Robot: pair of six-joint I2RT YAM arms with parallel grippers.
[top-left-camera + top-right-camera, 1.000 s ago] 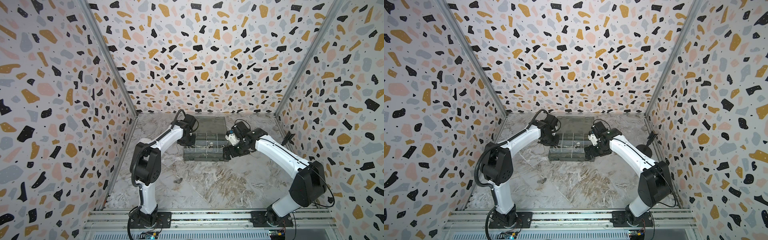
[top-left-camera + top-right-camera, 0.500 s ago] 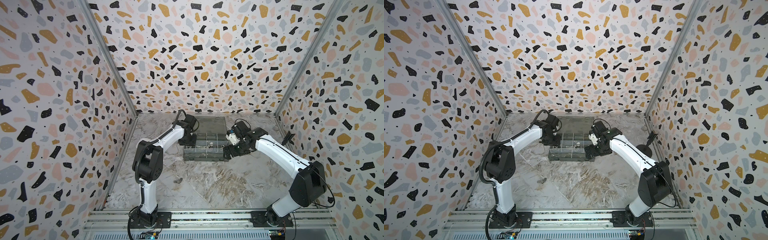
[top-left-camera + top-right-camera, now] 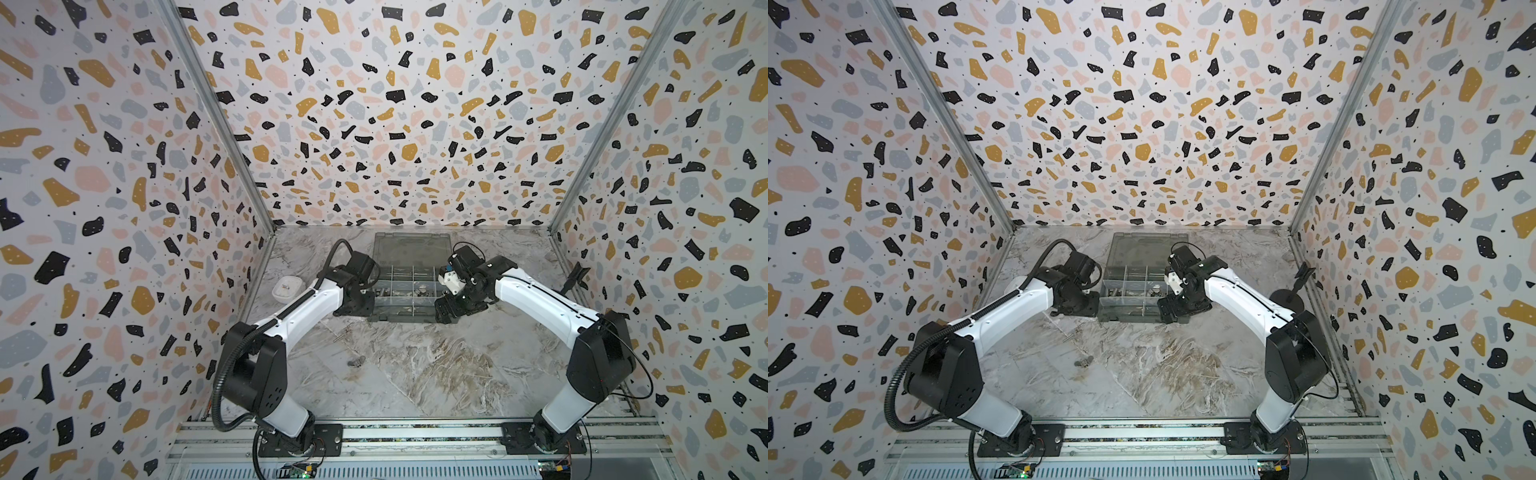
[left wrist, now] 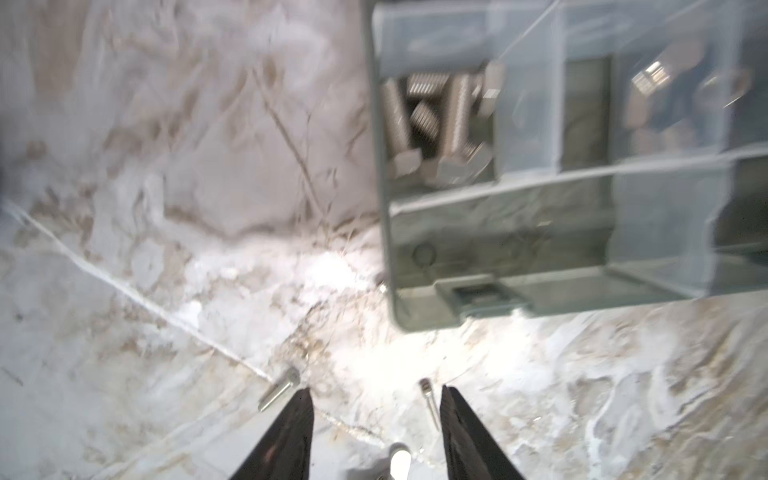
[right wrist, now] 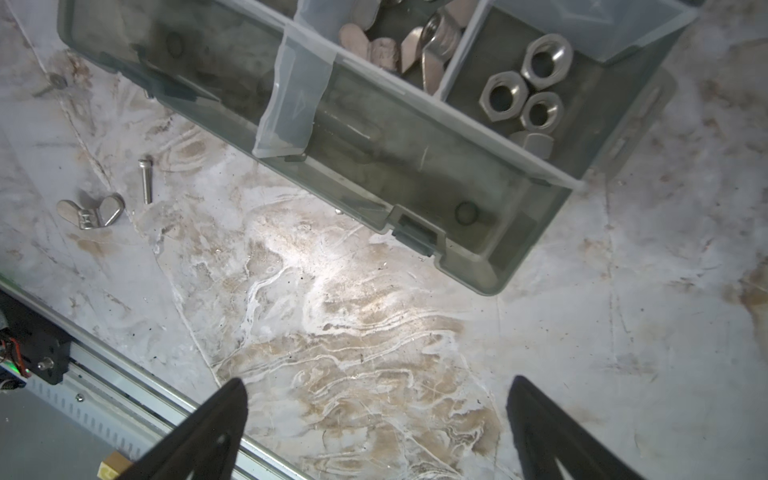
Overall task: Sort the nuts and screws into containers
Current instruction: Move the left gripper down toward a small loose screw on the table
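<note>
- The left gripper (image 4: 376, 390) is seen with its jaws parted and nothing between them, low over the table (image 4: 166, 291), just off a front corner of the grey box (image 4: 419, 307)
- The right gripper (image 5: 378, 381) is spread wide and empty above bare table by the box's other end
- Bolts (image 4: 432, 124) are already gathered in one end compartment; hex nuts (image 5: 523, 91) and wing nuts (image 5: 411, 45) are kept in separate compartments at the far end
- Loose pieces are left on the table: a short screw (image 4: 279, 388) just beside one left jaw tip; a thin screw (image 4: 428, 401) just beside the other; a stray wing nut (image 5: 91, 212) farther out in front of the box
- The step in hand is judged to be a pick by the left gripper; one screw should be chosen, not both; the jaws are best turned across its shaft, lowered until the tips meet the table, then closed on the shaft's middle
- The neighbouring screw could be knocked and rolled away; a slow, straight descent is advised
</note>
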